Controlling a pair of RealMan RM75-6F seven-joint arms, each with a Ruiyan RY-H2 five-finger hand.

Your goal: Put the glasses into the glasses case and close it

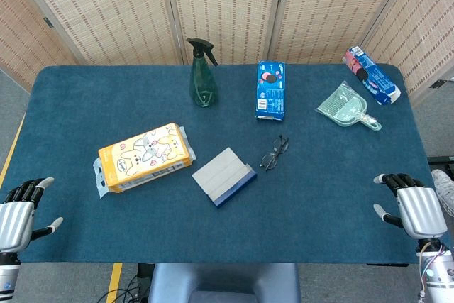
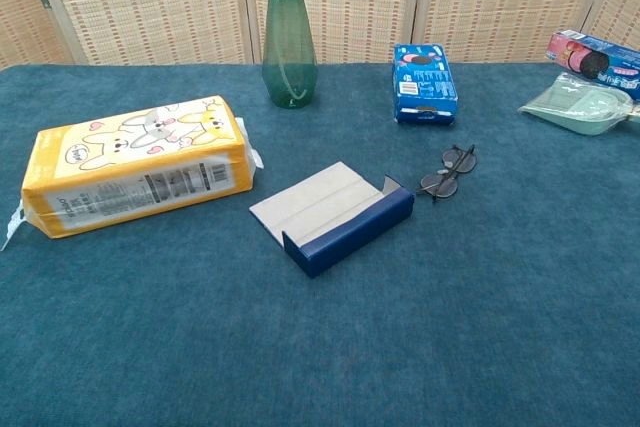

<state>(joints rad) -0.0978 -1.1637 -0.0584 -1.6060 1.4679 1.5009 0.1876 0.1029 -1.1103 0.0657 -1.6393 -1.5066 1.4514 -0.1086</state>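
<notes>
The right hand (image 1: 413, 209) hovers at the near right edge of the table (image 1: 319, 196), fingers spread and holding nothing. The left hand (image 1: 18, 216) sits at the near left corner, likewise spread and empty. Both are well apart from the task's things, and neither shows in the chest view.

Near the table's middle lies the glasses case (image 2: 335, 215), open, its pale flap laid flat and its dark blue tray toward the near side. The glasses (image 2: 447, 172) lie folded just beside its right end, not touching it.

By the look of it no step has begun: the glasses are still out and the case unclosed. The next move calls for a reach inward, most likely by the right hand, and a light pinch on the thin frame, which lies flat against the cloth and may be awkward to lift.
</notes>
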